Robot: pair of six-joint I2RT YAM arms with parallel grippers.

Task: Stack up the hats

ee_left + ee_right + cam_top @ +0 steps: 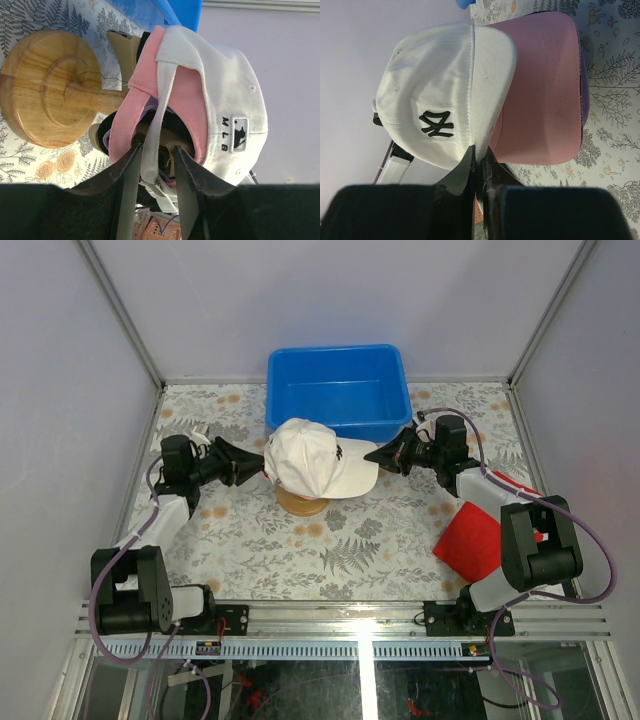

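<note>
Closest thing in the left wrist view is the left gripper (159, 149). Its jaws are partway open with the back strap (156, 115) of the white cap (225, 85) running between them, not really pinched as far as I can see. On the other side the right gripper (477, 153) is closed tight and looks clamped on the edge of the white brim. The pile sits on the wooden stand (45, 90) in the middle of the top view, just below the blue bin (335, 390), on the flowery counter (300, 550), with a gripper at each end. White is on top, the pink cap (545, 90) is right under it, and slivers of the lavender cap (584, 95) and what looks like the black cap (104, 131) peek out lower down. My read is that this is the seating step for the white one. I'd ease both ends down together so the crown lands square, and keep the white brim lined up over the pink brim, which pokes out to the right of it in the right wrist view. Go gentle on the strap, since a sideways tug could rock the stand or twist the pile. Only let go once it sits snug.
</note>
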